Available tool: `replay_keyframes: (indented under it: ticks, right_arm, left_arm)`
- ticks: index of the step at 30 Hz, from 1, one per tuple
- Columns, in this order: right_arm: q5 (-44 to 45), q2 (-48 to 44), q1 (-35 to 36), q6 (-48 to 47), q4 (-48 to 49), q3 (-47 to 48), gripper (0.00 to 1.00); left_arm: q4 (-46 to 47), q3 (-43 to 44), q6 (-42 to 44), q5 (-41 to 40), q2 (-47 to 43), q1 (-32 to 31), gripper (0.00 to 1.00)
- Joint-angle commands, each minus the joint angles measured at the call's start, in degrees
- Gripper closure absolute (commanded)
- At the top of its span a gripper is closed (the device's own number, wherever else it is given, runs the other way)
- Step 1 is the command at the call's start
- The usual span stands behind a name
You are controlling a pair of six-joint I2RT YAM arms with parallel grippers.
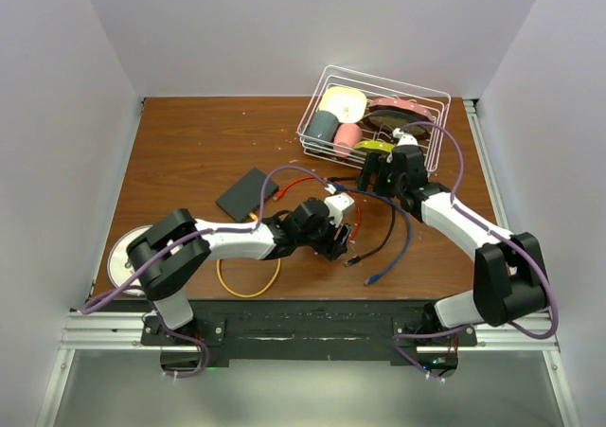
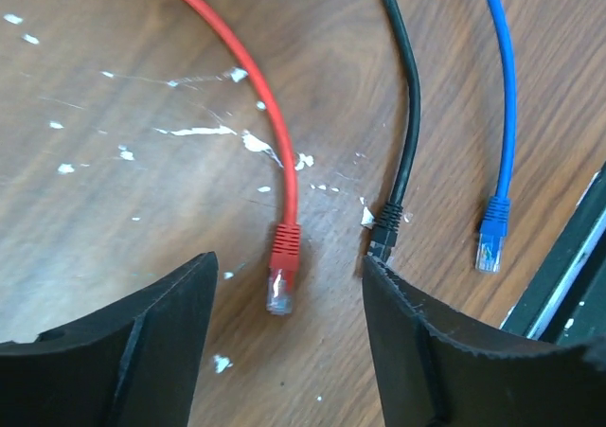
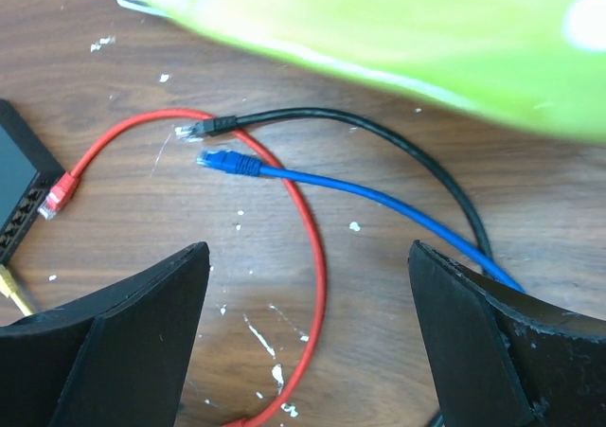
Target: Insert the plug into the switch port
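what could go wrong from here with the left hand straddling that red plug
1. The black plug lies right beside one finger of the left hand. If the hand closes, it might nudge or pinch that plug along with the red plug.
2. The red plug lies flat on the table, so a pinch may roll or skew it.
3. The red cable crosses the black cable and the blue cable, so lifting it may drag them.
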Motion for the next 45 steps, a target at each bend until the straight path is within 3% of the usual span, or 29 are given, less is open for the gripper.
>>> replay_keyframes:
  ticks: [1, 7, 14, 19, 22, 28, 36, 45]
  right_arm:
    - [-1.54, -2.87, -1.03, 0.67, 2.16, -0.63, 0.11]
    - [-2.95, -3.75, -1.74, 0.15, 1.73, -0.8, 0.11]
    - [-3.3, -4.54, -2.09, -0.12, 1.55, -0.54, 0.11]
    - [-4.0, -5.95, -2.7, -0.47, 2.07, -0.72, 0.11]
    - [-4.97, -6.57, -2.79, -0.91, 2.34, -0.81, 0.11]
    - [-8.21, -8.32, -2.88, -2.75, 2.69, -0.89, 0.11]
    - [-15.95, -10.52, -2.88, -6.18, 3.83, -2.39, 0.11]
    - [-31.58, -11.93, -2.79, -7.94, 11.47, -4.4, 0.09]
  left_arm:
    - [3.75, -1.14, 0.15, -2.28, 2.52, -1.23, 0.36]
    - [5.51, -4.13, -0.98, -2.9, 5.34, -1.93, 0.38]
    - [4.46, -6.5, -0.99, -5.79, 6.13, -2.64, 0.56]
    - [2.87, -8.61, -2.21, -8.69, 5.52, -3.86, 0.59]
    - [2.61, -9.49, -3.09, -10.18, 5.43, -4.92, 0.69]
    - [0.41, -9.58, -3.62, -12.9, 6.22, -5.8, 1.0]
    - [-8.45, -5.63, -1.43, -16.25, -1.06, -5.1, 1.0]
    - [-11.81, -5.1, 5.6, -12.48, -16.53, -1.94, 1.0]
